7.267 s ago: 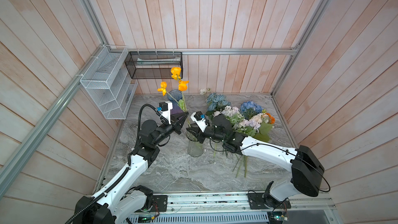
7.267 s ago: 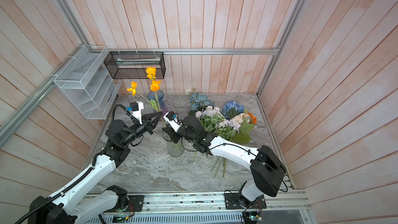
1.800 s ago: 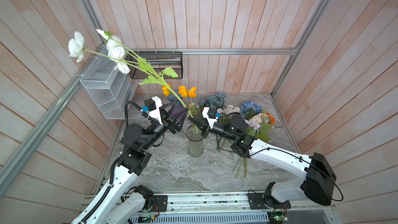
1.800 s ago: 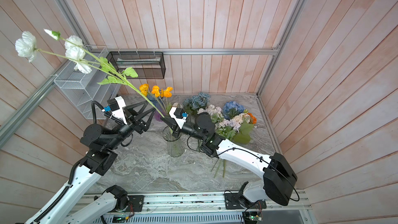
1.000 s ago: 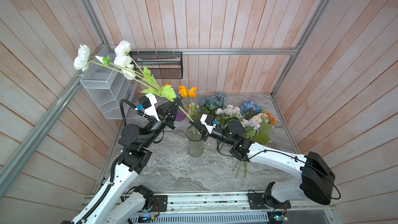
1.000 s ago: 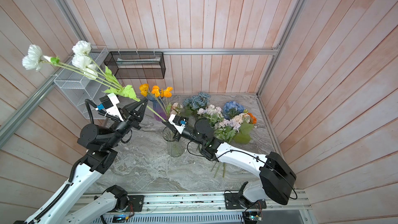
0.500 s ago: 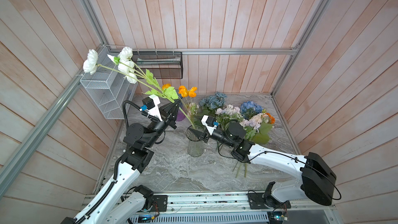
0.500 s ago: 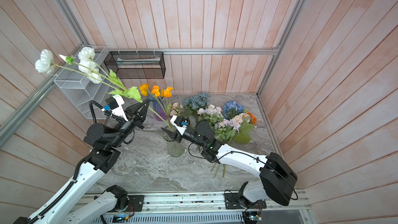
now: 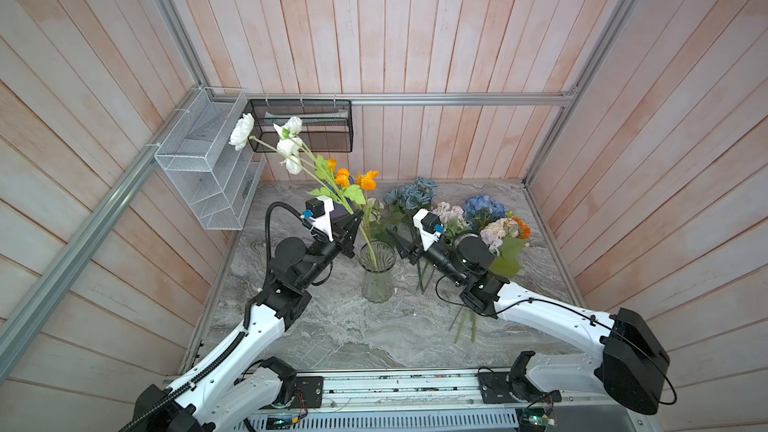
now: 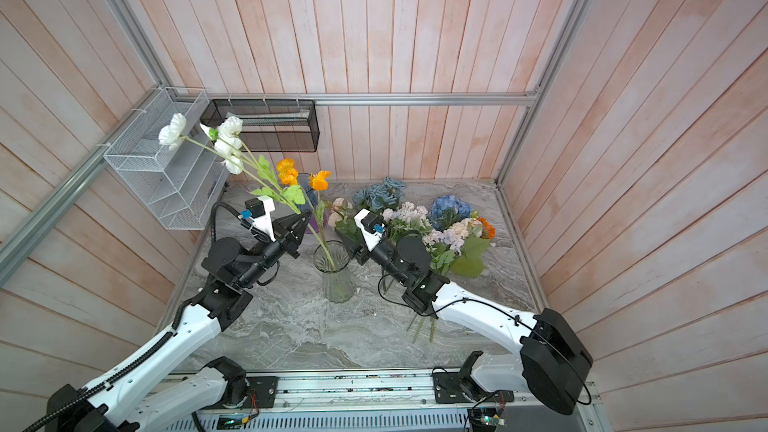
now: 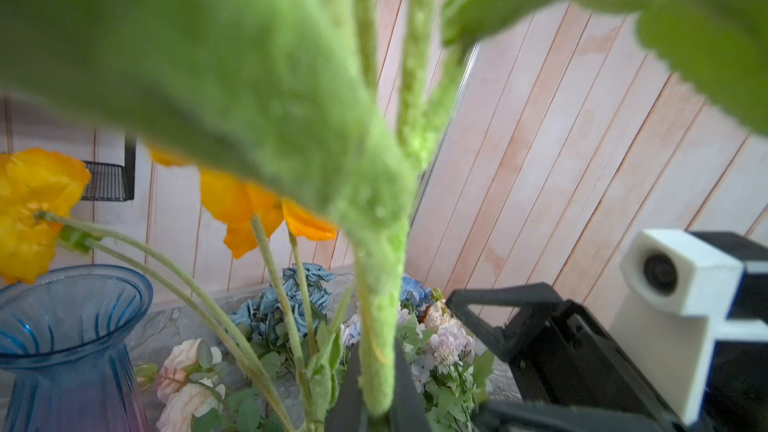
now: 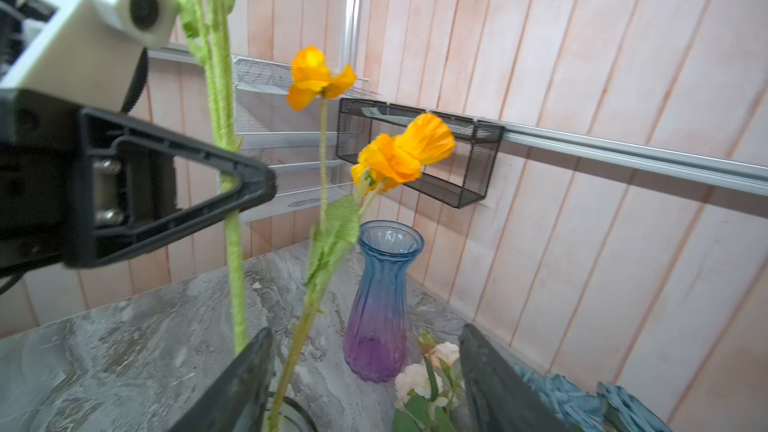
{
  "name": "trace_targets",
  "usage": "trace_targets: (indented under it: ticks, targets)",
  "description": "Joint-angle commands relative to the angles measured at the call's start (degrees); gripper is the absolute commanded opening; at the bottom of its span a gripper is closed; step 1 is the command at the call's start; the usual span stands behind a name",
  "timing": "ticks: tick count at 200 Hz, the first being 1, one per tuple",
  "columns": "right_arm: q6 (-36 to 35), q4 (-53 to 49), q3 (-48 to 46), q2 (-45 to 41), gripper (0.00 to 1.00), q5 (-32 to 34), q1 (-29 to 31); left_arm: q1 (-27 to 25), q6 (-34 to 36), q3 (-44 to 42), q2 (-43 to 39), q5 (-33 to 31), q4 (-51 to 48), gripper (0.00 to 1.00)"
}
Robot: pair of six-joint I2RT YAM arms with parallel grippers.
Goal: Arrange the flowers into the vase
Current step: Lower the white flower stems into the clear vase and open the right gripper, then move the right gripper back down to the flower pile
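Left wrist view, close up: the fuzzy green stem of the white poppy spray (image 11: 376, 326) passes between the fingers of the left gripper (image 11: 376, 407), which is pressed tight on it just under the fork where the leaves branch off.

Both top views:
- Clear vase (image 9: 376, 284) stands mid-frame on the marble table (image 9: 332, 326).
- The spray's foot is inside the vase mouth. The stem leans toward the upper left, and the white blooms end in front of the wire shelf (image 9: 199, 168).
- The grip point sits just above the rim, on its left.
- Orange poppies (image 9: 344, 178) stand in the same vase, more upright.
- Loose bunches (image 9: 451, 211) lie right of centre, near the back wall.

Right gripper (image 12: 365, 384) sits just right of the rim, jaws spread wide and holding nothing. An orange poppy stem runs up between its fingers, close to one of them. Contact cannot be told. The blue vase (image 12: 384, 305) beyond looks empty.

Handling, by judgement:
- The spray looks light but top-heavy, with a long lever arm.
- The stem is probably springy, and the flocked surface should not slip.
- Blooms and leaves look soft and easily crushed.
- The best hold is the bare lower stem, as now.
- Once let go, the spray will likely tip against the rim, so the vase could rock.
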Motion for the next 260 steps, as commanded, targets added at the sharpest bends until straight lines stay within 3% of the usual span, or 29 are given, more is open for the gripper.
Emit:
trace_targets:
  ticks: [1, 12, 81, 97, 106, 120, 136, 165, 191, 216, 260]
  targets:
    - [2.5, -0.4, -1.8, -1.9, 0.81, 6.1, -2.0, -2.9, 2.3, -2.1, 0.0, -4.6, 1.8, 0.0]
    - [4.0, -0.8, -2.3, -2.5, 0.98, 7.6, -3.2, -4.1, 3.1, -2.8, 0.3, -6.7, 1.6, 0.0]
    - [14.8, -5.3, -4.6, -5.5, 0.98, 10.6, -11.6, -7.1, 4.1, -4.9, 3.2, -10.7, 1.1, 0.0]
    - [16.2, -4.9, -5.5, -6.1, 0.98, 11.2, -12.8, -7.2, 4.1, -4.9, 3.6, -10.8, 0.9, 0.06]
    - [16.8, -4.7, -5.8, -6.3, 0.98, 11.4, -13.0, -7.4, 4.0, -4.9, 3.8, -10.8, 0.8, 0.15]
    - [17.0, -4.7, -5.8, -6.1, 0.98, 11.8, -13.3, -7.6, 3.8, -4.9, 3.8, -10.9, 0.4, 0.45]
    - [18.1, -5.0, -5.5, -5.6, 0.98, 13.4, -13.4, -7.7, 3.6, -4.6, 3.4, -11.4, -0.5, 0.58]
    - [19.0, -6.6, -4.5, -5.3, 0.98, 13.4, -13.9, -7.6, 3.1, -3.9, 1.5, -12.5, -3.6, 1.0]
    - [19.7, -9.8, -2.8, -4.5, 0.94, 13.5, -13.9, -7.7, 2.5, -3.1, -1.0, -12.8, -7.6, 1.0]
    - [19.8, -15.3, 0.6, -2.0, 0.82, 10.4, -13.9, -7.6, 1.8, -2.9, -3.5, -13.3, -11.2, 1.0]
    - [20.7, -24.4, 7.6, 5.4, 0.7, 6.7, -11.6, -7.7, 0.1, -4.8, -7.8, -18.1, -13.7, 1.0]
